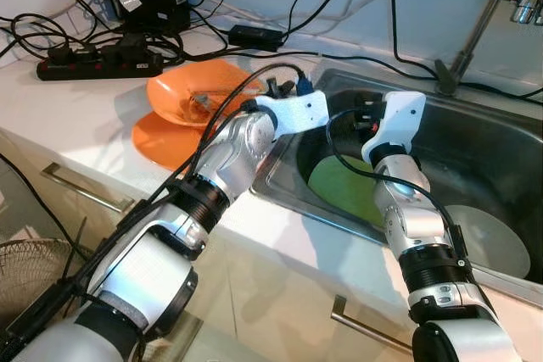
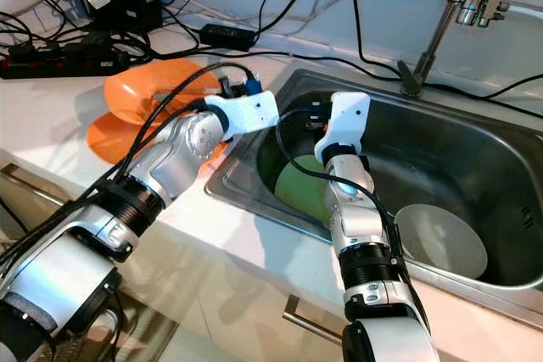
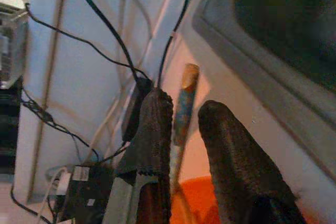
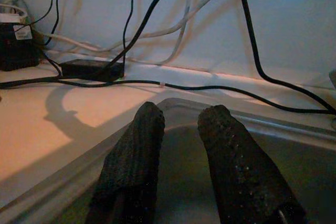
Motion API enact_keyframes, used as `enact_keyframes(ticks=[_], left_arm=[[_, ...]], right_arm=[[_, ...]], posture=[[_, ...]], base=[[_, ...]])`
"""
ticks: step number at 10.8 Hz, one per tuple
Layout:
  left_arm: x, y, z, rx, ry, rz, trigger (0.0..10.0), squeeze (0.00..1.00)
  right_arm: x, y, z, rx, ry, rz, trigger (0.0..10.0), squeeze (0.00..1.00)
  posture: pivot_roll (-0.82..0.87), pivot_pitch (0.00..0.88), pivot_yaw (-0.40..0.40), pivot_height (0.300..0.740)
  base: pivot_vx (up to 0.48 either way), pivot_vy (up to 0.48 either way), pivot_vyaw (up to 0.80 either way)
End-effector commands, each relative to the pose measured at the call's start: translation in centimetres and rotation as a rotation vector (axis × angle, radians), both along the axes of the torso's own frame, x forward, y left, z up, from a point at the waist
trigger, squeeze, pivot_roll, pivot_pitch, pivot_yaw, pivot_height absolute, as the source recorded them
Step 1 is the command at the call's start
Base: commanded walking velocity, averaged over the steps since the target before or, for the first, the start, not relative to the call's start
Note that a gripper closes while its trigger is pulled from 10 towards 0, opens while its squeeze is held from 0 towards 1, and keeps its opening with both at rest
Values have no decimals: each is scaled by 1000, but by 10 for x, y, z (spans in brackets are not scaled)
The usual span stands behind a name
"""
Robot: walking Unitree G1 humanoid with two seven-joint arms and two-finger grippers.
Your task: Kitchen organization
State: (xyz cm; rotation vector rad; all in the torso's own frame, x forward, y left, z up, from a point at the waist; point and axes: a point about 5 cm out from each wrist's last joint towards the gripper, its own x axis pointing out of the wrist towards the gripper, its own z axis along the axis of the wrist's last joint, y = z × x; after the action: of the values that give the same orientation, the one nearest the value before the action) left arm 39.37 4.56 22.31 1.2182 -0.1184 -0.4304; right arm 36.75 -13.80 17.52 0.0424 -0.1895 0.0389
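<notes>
The left gripper [image 3: 184, 129] hovers over the stacked orange plastic plates [image 1: 182, 103] on the white counter [image 1: 68, 116], its fingers open, a thin patterned stick [image 3: 181, 114] visible between them. To its right, the right gripper [image 4: 181, 129] hangs above the stainless steel sink [image 2: 475, 158], fingers slightly apart, holding nothing. Below it lies a round green plate [image 1: 339, 184]; a grey round plate [image 2: 441, 239] sits further right.

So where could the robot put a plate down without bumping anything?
Free: the sink floor behind the grey plate, and the counter between the power strip and the orange dishes. Crowded: the cable-strewn back corner and the green plate.
</notes>
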Motion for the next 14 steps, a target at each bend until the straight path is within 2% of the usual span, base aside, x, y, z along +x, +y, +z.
enact_keyframes(ticks=[1, 9, 11, 12, 14], left_arm=[[2, -3, 9, -2, -35, -8, 0, 0], [2, -2, 20, 14, -98, -16, 0, 0], [1, -4, 32, 44, -176, -22, 0, 0], [-3, -6, 47, 64, -276, -34, 0, 0], [-9, -10, 63, 29, -350, -59, 0, 0]], right_arm=[[1, -3, 8, 7, -31, -12, 10000, 0], [2, -1, 8, 9, -30, -11, 10000, 0], [3, -2, 8, 10, -30, -10, 10000, 0], [3, -1, 8, 11, -30, -10, 10000, 0], [3, -1, 8, 10, -31, -7, 10000, 0]], posture=[[235, 12, -12, 740], [238, 8, -13, 740], [241, 6, -14, 740], [240, 4, -14, 740], [245, 0, -20, 740]], base=[[0, 0, 0], [0, 0, 0], [0, 0, 0], [0, 0, 0], [0, 0, 0]])
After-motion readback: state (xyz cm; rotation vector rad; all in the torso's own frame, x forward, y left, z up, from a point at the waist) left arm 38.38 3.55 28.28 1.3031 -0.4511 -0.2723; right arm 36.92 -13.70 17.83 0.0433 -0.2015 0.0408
